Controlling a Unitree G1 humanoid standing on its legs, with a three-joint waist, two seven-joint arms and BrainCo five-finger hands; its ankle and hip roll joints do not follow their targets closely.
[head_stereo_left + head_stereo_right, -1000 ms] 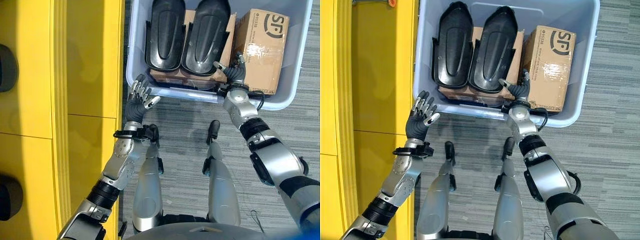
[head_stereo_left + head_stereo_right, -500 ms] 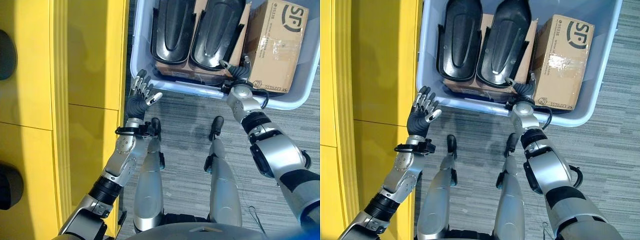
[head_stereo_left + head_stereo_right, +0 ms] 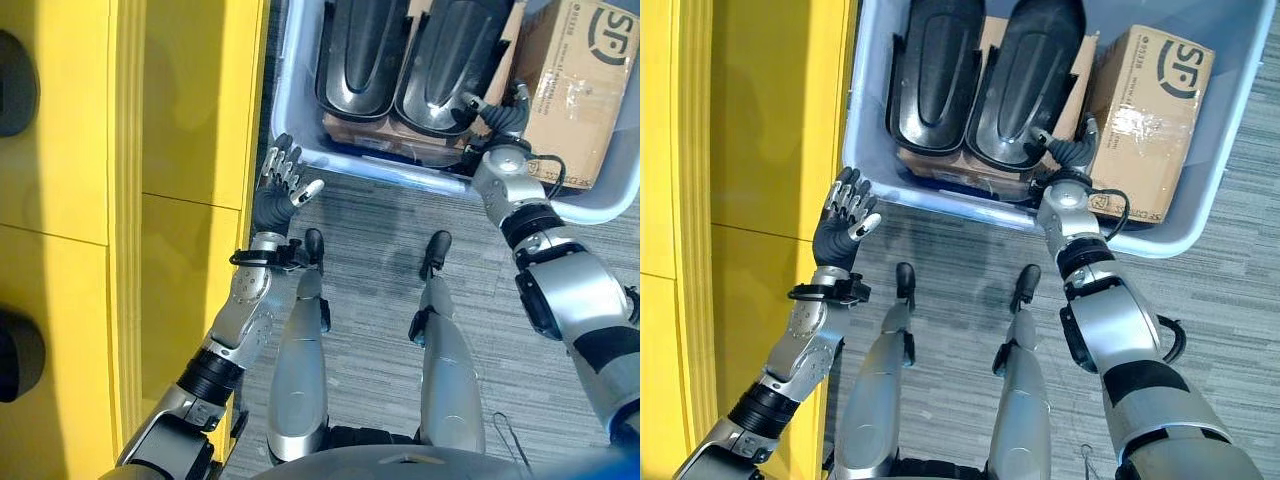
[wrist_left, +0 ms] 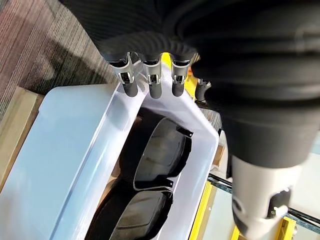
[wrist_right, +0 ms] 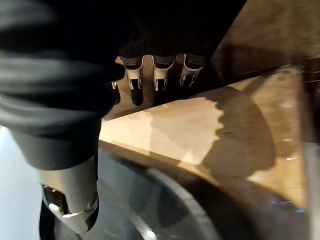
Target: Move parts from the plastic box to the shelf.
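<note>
**Both hands at the near rim of the plastic box**

At the far left stood the yellow metal shelf [image 3: 150, 200]. Beside it, the left hand [image 3: 278, 195] hovered with its fingers spread and relaxed, holding nothing, just outside the near left corner of the pale blue plastic box [image 3: 940, 205] on the grey carpet floor [image 3: 370, 260]. Inside the box, two black oval moulded plastic parts [image 3: 980, 80] lay side by side on top of flat brown cardboard boxes [image 3: 375, 135]. To their right stood a taller brown cardboard carton [image 3: 1145, 120]. The right hand [image 3: 1068, 152] reached over the rim, between the right black part and the carton. Its fingers looked rather straight, but whether they touched the part was hard to tell.
</note>
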